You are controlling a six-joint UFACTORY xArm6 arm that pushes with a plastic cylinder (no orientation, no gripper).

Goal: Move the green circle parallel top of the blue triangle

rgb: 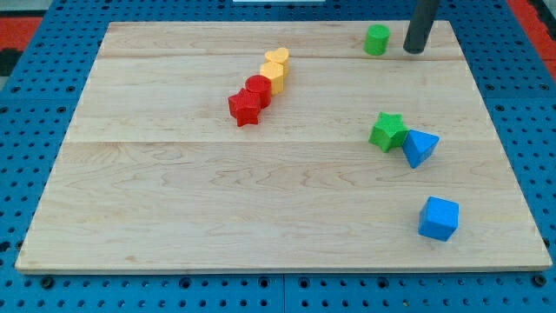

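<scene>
The green circle block (376, 40) stands near the board's top edge, right of centre. My tip (414, 49) rests on the board just to the view's right of it, a small gap apart. The blue triangle (420, 147) lies lower on the right side, touching a green star (387, 131) on its left. The green circle is well above the triangle and somewhat to its left.
A blue cube (438, 218) sits near the bottom right. A diagonal row of a red star (244, 108), a red round block (258, 89) and two yellow blocks (274, 71) lies left of centre. The wooden board (174, 200) has blue pegboard around it.
</scene>
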